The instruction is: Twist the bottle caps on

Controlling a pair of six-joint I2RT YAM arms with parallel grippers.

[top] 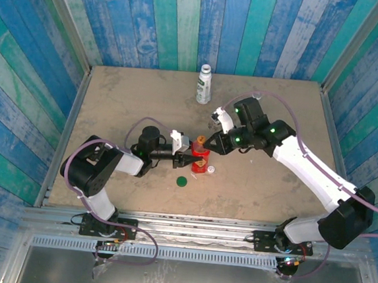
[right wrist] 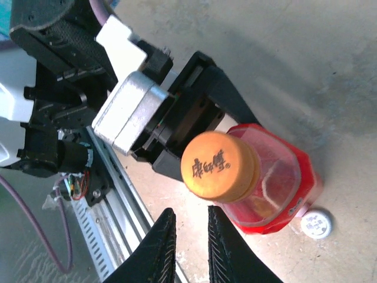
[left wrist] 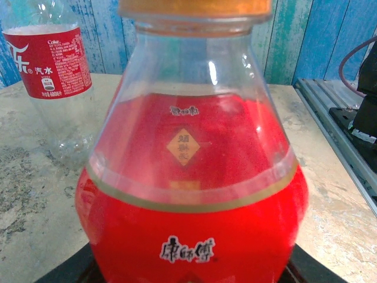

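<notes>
Left gripper (top: 189, 160): clamped on red bottle (right wrist: 277, 177) body.
Right gripper (right wrist: 190, 211): jaws slightly open, beside orange cap (right wrist: 219, 165).
Orange cap: atop red bottle.

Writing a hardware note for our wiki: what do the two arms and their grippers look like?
The left arm and right arm have black joints and white link shells, each trailed by a lilac cable. Green lights dot the right wrist. The left gripper is black, backed by a silver block and white bracket; the right gripper has black ridged fingers.
</notes>
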